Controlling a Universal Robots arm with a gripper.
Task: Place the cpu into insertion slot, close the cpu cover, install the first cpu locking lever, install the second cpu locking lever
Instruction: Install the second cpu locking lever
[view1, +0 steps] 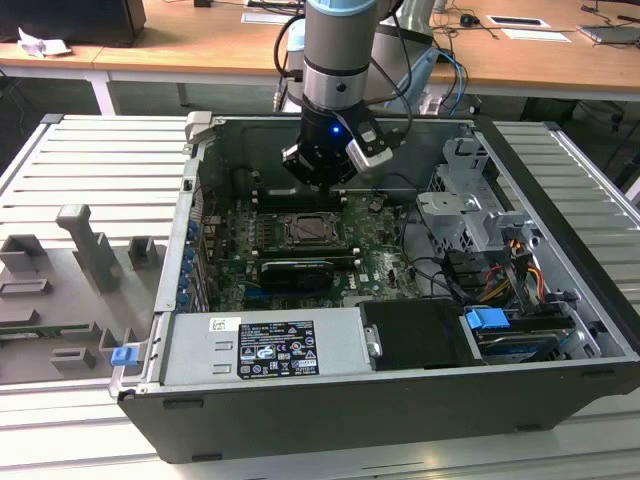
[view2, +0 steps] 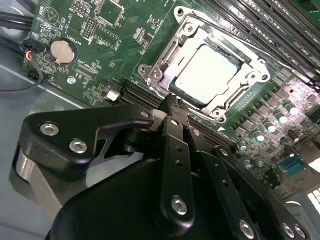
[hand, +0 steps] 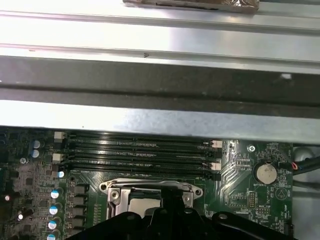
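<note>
The cpu (view2: 210, 67), a pale silver square, lies in the socket on the green motherboard (view2: 100, 60). The cpu cover (view2: 227, 42), a metal frame with a square window, lies flat around it. My gripper (view2: 171, 105) has its black fingers (view2: 175, 150) drawn together, shut with nothing between them, and its tip is above the socket's back edge. In the exterior view the gripper (view1: 322, 180) hangs just behind and above the socket (view1: 305, 230) inside the open computer case. In the first wrist view the cpu (hand: 142, 205) sits right beside the dark gripper (hand: 170, 200). Whether the locking levers are latched I cannot tell.
Memory slots (hand: 140, 155) run beside the socket, and a coin battery (view2: 63, 51) sits on the board. A power supply (view1: 270, 345) and a drive cage (view1: 465, 210) with cables fill the case. Grey fixtures (view1: 90, 250) stand on the ribbed table at the exterior view's left.
</note>
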